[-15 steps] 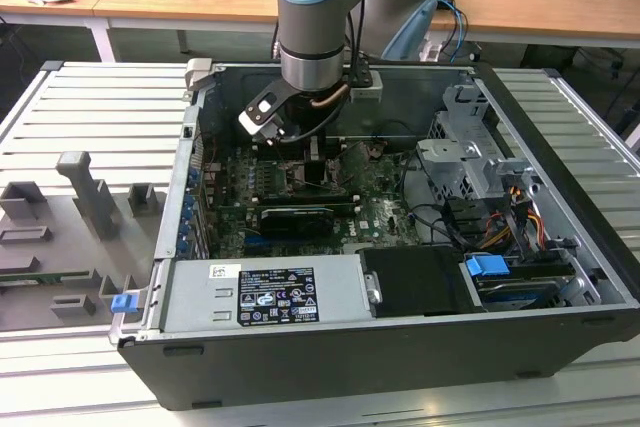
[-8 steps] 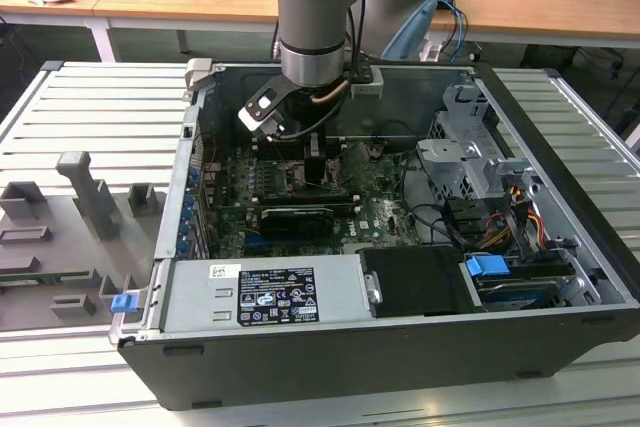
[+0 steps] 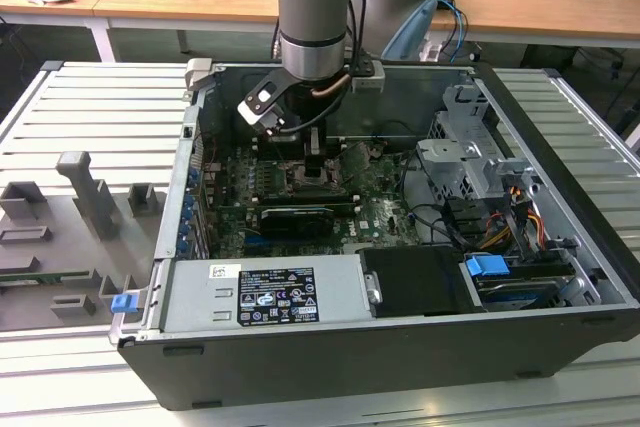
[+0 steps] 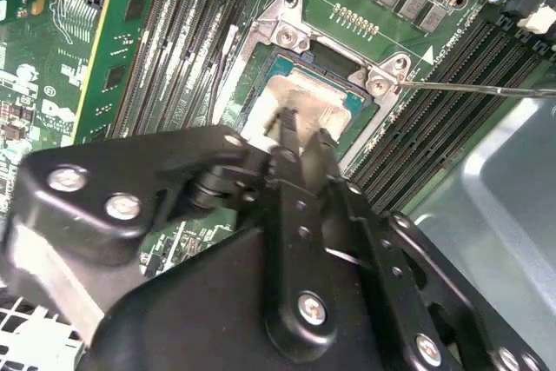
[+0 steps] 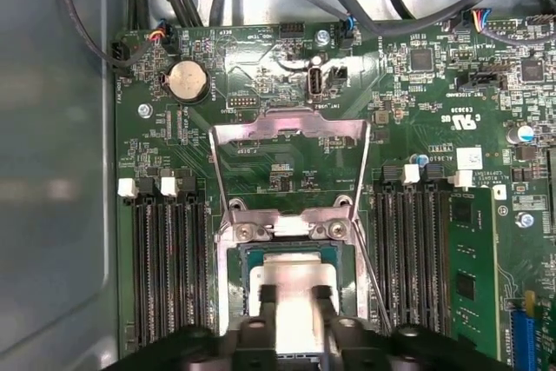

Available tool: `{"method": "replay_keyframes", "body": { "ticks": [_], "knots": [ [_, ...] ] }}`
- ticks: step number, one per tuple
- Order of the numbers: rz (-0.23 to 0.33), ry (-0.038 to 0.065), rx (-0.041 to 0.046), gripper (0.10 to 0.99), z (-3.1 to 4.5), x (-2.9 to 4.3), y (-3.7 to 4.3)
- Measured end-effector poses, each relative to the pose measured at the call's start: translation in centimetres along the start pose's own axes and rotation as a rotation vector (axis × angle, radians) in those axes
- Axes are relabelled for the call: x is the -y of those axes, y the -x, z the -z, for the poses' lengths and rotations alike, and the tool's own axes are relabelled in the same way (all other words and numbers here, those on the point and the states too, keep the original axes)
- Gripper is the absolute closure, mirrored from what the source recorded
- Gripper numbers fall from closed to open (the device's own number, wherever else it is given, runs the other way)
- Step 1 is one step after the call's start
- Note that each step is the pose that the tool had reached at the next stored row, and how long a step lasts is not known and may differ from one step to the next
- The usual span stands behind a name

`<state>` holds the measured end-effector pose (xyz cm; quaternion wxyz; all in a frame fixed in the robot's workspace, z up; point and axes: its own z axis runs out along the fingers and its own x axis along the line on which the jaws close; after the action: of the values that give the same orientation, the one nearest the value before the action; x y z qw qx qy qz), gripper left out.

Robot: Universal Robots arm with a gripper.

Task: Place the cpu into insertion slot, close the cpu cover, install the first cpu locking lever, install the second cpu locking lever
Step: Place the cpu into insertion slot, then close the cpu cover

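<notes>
Open computer case [image 3: 400,367], exterior view: the gripper [image 3: 315,167] is lowered over the green board, with the long black card [image 3: 297,217] at 6 o'clock of it and the drive cage [image 3: 460,162] at 3 o'clock. First wrist view: the cpu [image 5: 293,277] lies in the insertion slot [image 5: 226,288], directly beneath the gripper; whether it is grasped or released cannot be told. The cpu cover [image 5: 291,125] is swung open, off the socket

Pale silver cpu [image 5: 292,274], green board [image 5: 417,102], black hand [image 5: 294,295]

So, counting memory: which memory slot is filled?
The one holding the green module, farthest from the insertion slot in its bank; the other slots sit empty.
</notes>
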<state>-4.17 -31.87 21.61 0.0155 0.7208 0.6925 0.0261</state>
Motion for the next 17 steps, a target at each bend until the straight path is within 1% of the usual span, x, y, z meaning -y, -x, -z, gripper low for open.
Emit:
{"method": "replay_keyframes", "body": {
  "ticks": [1,3,4,10,13,15,17],
  "knots": [
    [0.0,0.0,0.0004,0.929,0.09,-0.01,0.0],
    [0.0,-0.001,0.0006,0.929,0.24,-0.02,0.0],
    [0.0,-0.001,0.0006,0.98,0.33,-0.02,0.0],
    [0.0,-0.001,0.0005,0.98,1.07,-0.07,-0.02],
    [0.0,-0.001,0.0004,0.98,1.25,-0.14,-0.02],
    [0.0,-0.011,0.0009,0.98,1.16,-1.64,-0.08],
    [0.0,-0.012,0.001,0.98,1.16,-1.73,-0.08]
  ]
}}
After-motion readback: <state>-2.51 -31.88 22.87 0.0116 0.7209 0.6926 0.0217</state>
